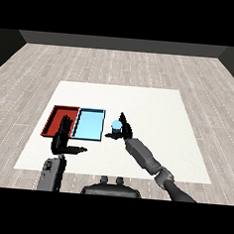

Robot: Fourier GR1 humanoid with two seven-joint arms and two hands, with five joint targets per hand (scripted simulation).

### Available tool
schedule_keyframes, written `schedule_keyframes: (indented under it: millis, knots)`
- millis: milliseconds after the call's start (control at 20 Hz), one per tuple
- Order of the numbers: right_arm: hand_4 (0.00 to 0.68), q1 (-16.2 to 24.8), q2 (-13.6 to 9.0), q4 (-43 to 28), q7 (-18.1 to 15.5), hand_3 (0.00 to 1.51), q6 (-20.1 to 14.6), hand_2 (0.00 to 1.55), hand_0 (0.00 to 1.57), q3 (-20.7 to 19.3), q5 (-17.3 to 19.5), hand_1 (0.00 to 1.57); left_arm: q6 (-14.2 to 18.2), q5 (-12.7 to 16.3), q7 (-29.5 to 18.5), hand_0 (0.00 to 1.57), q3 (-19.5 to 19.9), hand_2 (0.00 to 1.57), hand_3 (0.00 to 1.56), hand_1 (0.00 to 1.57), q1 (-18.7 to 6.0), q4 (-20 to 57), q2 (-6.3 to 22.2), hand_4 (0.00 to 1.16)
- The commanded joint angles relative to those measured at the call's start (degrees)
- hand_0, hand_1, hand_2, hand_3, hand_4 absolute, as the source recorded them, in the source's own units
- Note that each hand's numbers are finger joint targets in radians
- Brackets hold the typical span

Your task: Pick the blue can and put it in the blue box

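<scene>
A blue can (117,125) stands just right of the light blue tray (88,123), with my right hand (124,129) open around it, fingers straight and thumb stretched out, not yet gripping it. The can is beside the tray's right rim, outside the tray. My left hand (62,137) hovers over the front edges of the two trays with fingers straight and thumb stretched to the right, holding nothing. The red tray (59,119) lies left of the blue one.
The two trays lie side by side at the left of the white table (154,117). My right forearm (145,158) crosses the table's front from the lower right.
</scene>
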Motion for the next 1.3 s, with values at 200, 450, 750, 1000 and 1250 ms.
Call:
schedule_keyframes:
  millis: [200, 450, 750, 1000, 1250]
  knots:
    - [0.0, -5.8, 0.0, 4.8, 0.0, 0.0, -0.3, 0.0, 0.0, 5.5, -8.1, 0.0, 1.1, 0.5, 1.6, 0.0, 0.5, 0.0, 0.0, 0.0, -3.4, 1.4, -0.5, 0.0]
    - [0.0, -7.3, 0.0, 6.8, 1.3, 0.0, -0.7, 0.0, 0.0, 7.6, -10.2, 0.0, 3.0, -0.2, 4.9, 0.0, -0.8, 0.0, 0.0, 0.0, -2.7, -1.9, -1.8, 0.0]
    - [0.0, -6.7, 0.0, 2.3, 1.8, 0.0, -8.6, 0.0, 0.0, 11.0, -15.7, 0.0, 0.0, 2.1, 0.9, 0.0, 1.6, 0.0, 0.0, 0.0, -1.7, 0.8, -0.2, 0.0]
    - [0.539, -10.9, 0.0, 11.8, 9.3, 1.5, -16.0, 1.55, 1.56, 16.9, -9.1, 1.56, 0.0, 1.2, 1.0, 0.0, 1.3, 0.0, 0.0, 0.0, -1.8, 0.1, 0.4, 0.0]
    - [0.523, -9.3, 0.0, 9.1, 12.2, 1.5, -21.2, 1.53, 1.45, 22.9, -8.7, 1.45, -1.4, 1.6, -1.2, 0.0, 2.3, 0.0, 0.0, 0.0, 1.2, 0.8, 1.3, 0.0]
